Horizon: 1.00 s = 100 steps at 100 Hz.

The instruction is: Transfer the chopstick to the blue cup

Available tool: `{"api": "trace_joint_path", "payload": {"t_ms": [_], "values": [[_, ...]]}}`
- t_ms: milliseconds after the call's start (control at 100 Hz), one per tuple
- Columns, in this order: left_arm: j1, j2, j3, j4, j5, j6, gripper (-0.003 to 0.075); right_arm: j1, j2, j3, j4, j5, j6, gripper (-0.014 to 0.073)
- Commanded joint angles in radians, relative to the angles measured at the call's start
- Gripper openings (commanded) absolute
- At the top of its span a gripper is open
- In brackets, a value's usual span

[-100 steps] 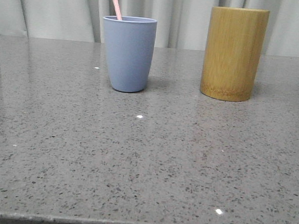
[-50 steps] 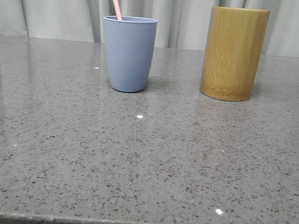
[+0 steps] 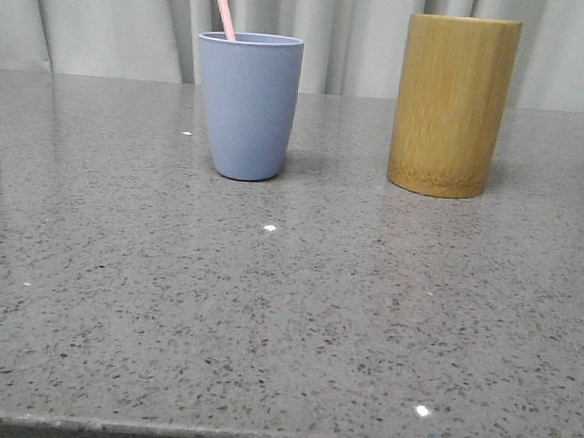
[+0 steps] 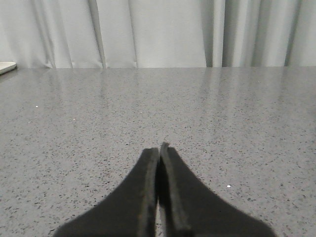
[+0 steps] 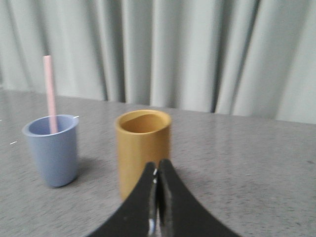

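The blue cup [image 3: 247,106] stands upright on the grey table, left of centre in the front view. A pale pink chopstick [image 3: 223,6] leans out of it; only its upper part shows. Both also show in the right wrist view, cup [image 5: 53,149] and chopstick [image 5: 49,93]. My right gripper [image 5: 158,168] is shut and empty, hanging in front of the bamboo cylinder. My left gripper [image 4: 159,148] is shut and empty over bare table, with neither cup in its view. Neither gripper shows in the front view.
A taller yellow-brown bamboo cylinder [image 3: 453,105] stands right of the blue cup; its open top looks empty in the right wrist view [image 5: 143,150]. Grey curtains hang behind the speckled grey table [image 3: 286,309]. A pale object's edge [image 4: 6,67] shows in the left wrist view.
The front view has shifted very slightly; the cups and chopstick stand as before.
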Motion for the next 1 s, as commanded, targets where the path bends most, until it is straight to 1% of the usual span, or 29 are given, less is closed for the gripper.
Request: {"api": "trace_joint_path", "payload": {"t_ms": [0, 110, 180, 340, 460, 510, 700, 990], "values": [[0.003, -0.036, 0.009, -0.008, -0.082, -0.011, -0.0019, -0.054, 0.0, 0.036, -0.009, -0.196, 0.01, -0.0065], [0.003, -0.036, 0.009, -0.008, -0.082, -0.011, -0.0019, -0.107, -0.049, 0.117, -0.026, -0.277, 0.01, -0.0065], [0.003, -0.036, 0.009, -0.008, -0.082, -0.011, -0.0019, -0.146, -0.084, 0.171, -0.05, -0.3, 0.021, -0.0065], [0.003, -0.036, 0.009, -0.008, -0.082, -0.011, -0.0019, -0.234, -0.174, 0.304, -0.072, -0.303, 0.104, -0.0065], [0.003, -0.036, 0.009, -0.008, -0.082, -0.011, -0.0019, -0.288, -0.244, 0.383, -0.115, -0.303, 0.124, -0.0065], [0.003, -0.036, 0.009, -0.008, -0.082, -0.011, -0.0019, -0.298, -0.271, 0.381, -0.129, -0.246, 0.125, -0.0065], [0.003, -0.036, 0.009, -0.008, -0.082, -0.011, -0.0019, -0.309, -0.351, 0.382, -0.133, -0.148, 0.125, -0.0069], [0.003, -0.034, 0.009, -0.008, -0.082, -0.011, -0.0019, -0.309, -0.348, 0.383, -0.133, -0.118, 0.124, -0.0069]]}}
